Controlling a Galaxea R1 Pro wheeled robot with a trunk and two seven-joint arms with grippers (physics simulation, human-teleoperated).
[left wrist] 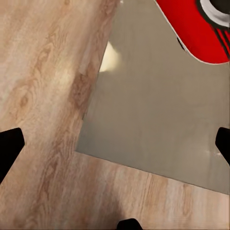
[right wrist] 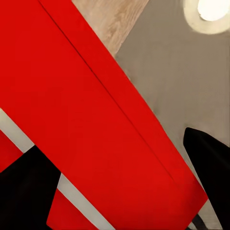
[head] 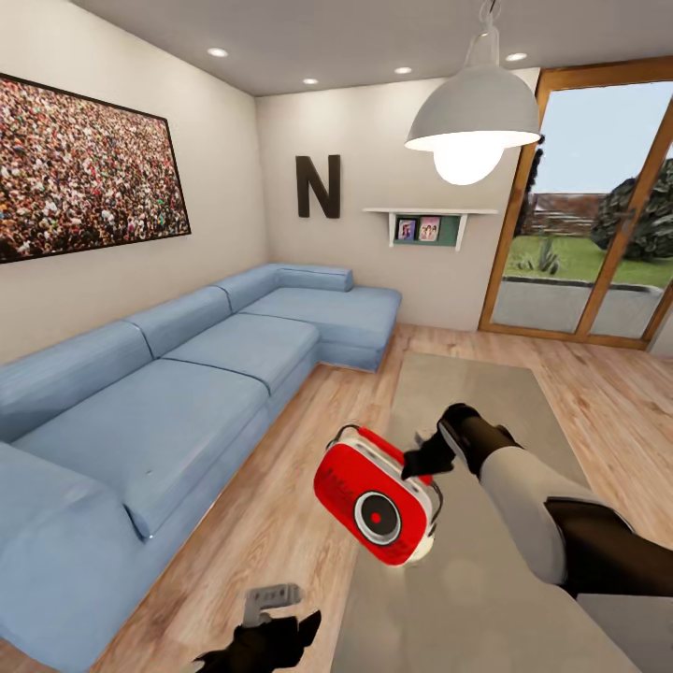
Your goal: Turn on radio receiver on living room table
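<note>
Two arms: both reach forward over the near end of the table, seen from the head view.
Wall picture (head: 84, 173): a wide crowd photograph, hanging on the wall above the sofa.
Sofa (head: 187, 374): long, blue and L-shaped, running along that wall and turning the far corner under a black letter N (head: 318, 186).
Left gripper (head: 271, 628): low at the near edge, over the wood floor (head: 308, 411) just beside the table's corner. In the left wrist view its dark fingertips (left wrist: 9, 148) sit at opposite edges with a broad gap between them and nothing in it, so the claw is spread wide and holds nothing.
Table (head: 477, 411): glossy grey-beige top stretching away from the robot; its corner and edge against the floor show in the left wrist view (left wrist: 158, 120).
Radio receiver (head: 374, 495): red box with white side trim, tilted, its round dark dial facing the camera, above the near part of the table. Whether it touches the top cannot be told.
Right gripper (head: 421, 465): at the radio's upper right edge. In the right wrist view the black fingers (right wrist: 28, 191) stand either side of the red body (right wrist: 96, 120), closed against it.
Pendant lamp (head: 472, 121): white, lit, hanging above the table.
Glass door (head: 598, 215): wood-framed, at the far right, with a garden beyond.
</note>
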